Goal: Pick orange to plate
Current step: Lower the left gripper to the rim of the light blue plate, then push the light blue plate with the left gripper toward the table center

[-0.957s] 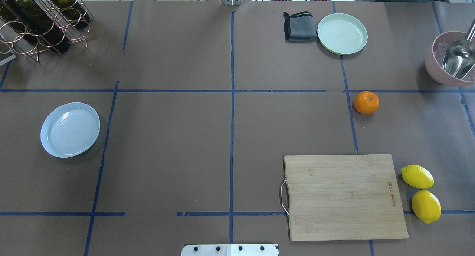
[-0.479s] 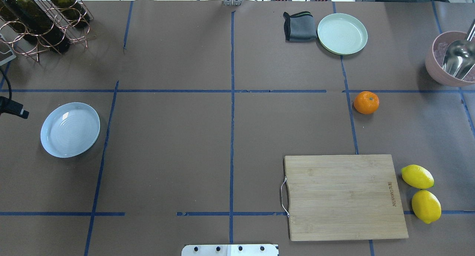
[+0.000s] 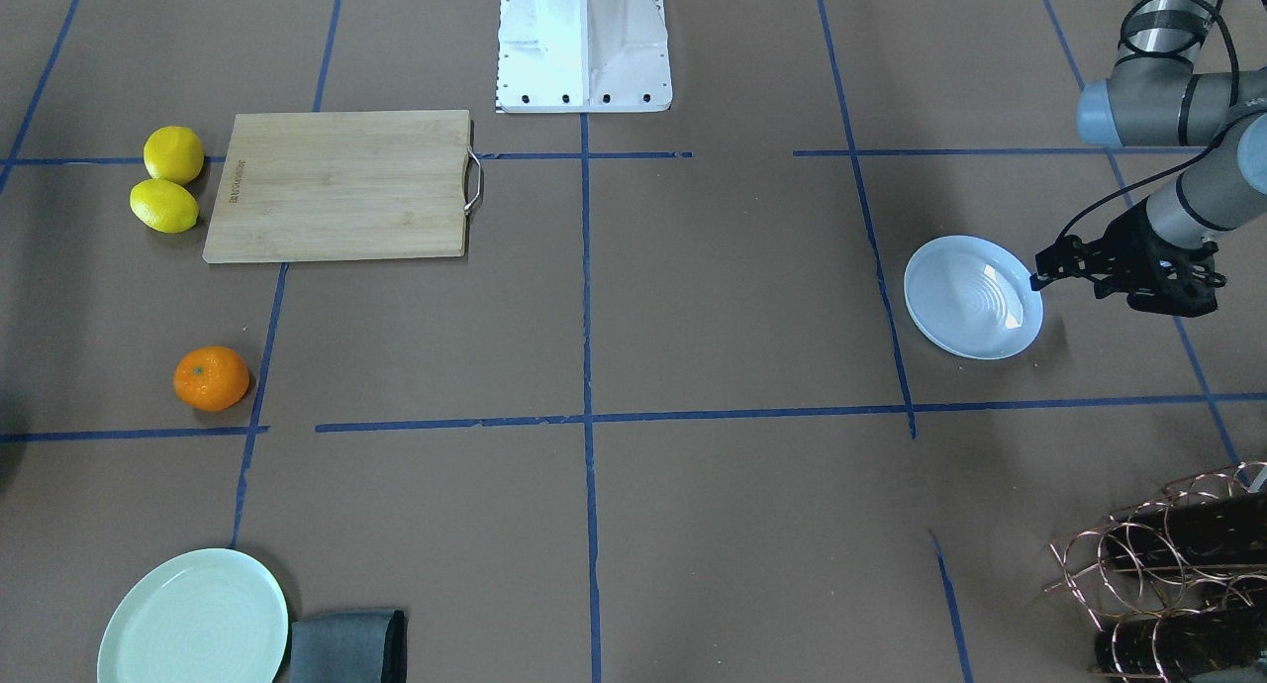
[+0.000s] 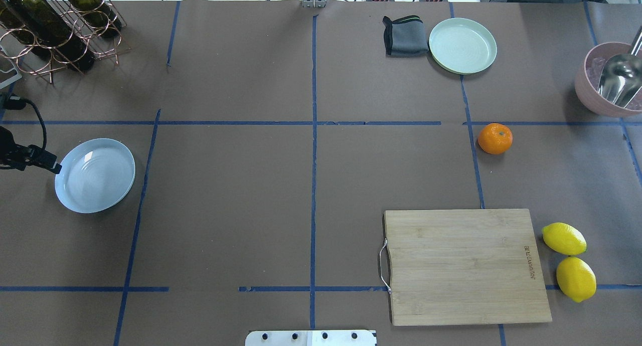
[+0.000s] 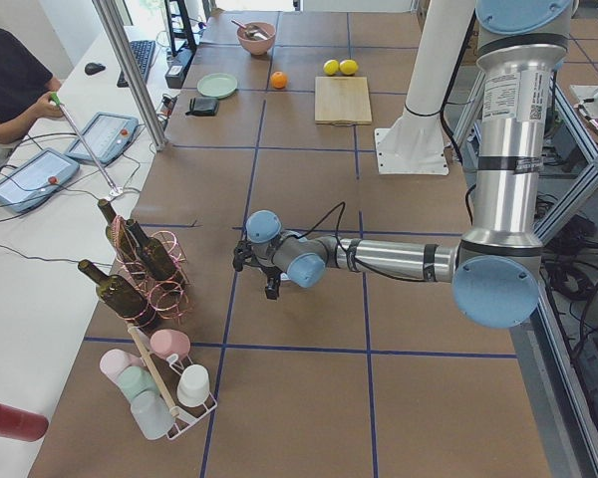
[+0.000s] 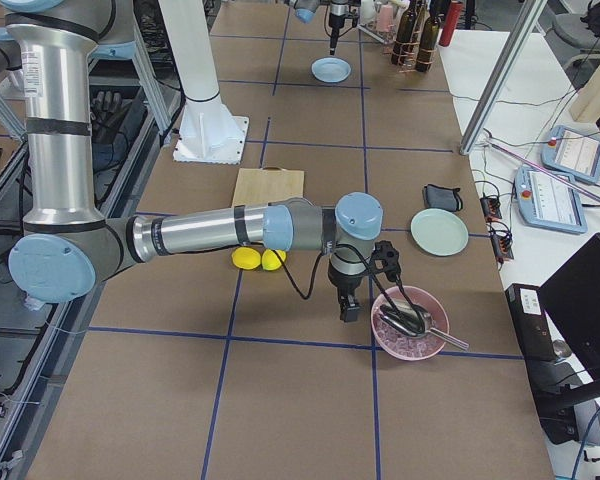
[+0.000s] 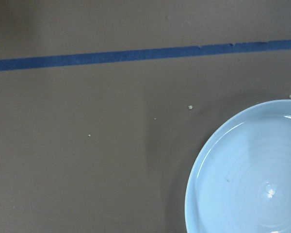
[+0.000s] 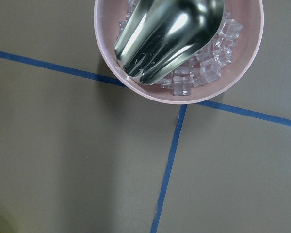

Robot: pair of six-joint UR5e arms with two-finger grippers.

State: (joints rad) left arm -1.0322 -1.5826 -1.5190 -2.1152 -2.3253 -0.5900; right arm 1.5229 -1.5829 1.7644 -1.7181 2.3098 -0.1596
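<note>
The orange point(image 4: 495, 138) point(image 3: 211, 378) lies alone on the brown table, on the right of the overhead view. Far across the table sits the pale bluish-white plate point(image 4: 95, 175) point(image 3: 973, 297) point(image 7: 247, 170), with nothing on it. My left gripper point(image 4: 22, 158) point(image 3: 1148, 287) hangs just outside the plate's outer rim; it is open. My right gripper point(image 6: 348, 305) shows only in the exterior right view, low beside the pink bowl point(image 6: 410, 325), and is open.
A wooden cutting board point(image 4: 466, 266) and two lemons point(image 4: 564, 238) lie near the robot's side of the orange. Beyond it are a mint-green plate point(image 4: 462, 45) and a grey cloth point(image 4: 405, 35). The ice bowl with a metal scoop point(image 4: 619, 77) is far right, the bottle rack point(image 4: 55, 25) far left.
My left arm has come into the overhead view from the left edge and moved right, up to the plate's rim. The orange and the plate have not moved.
</note>
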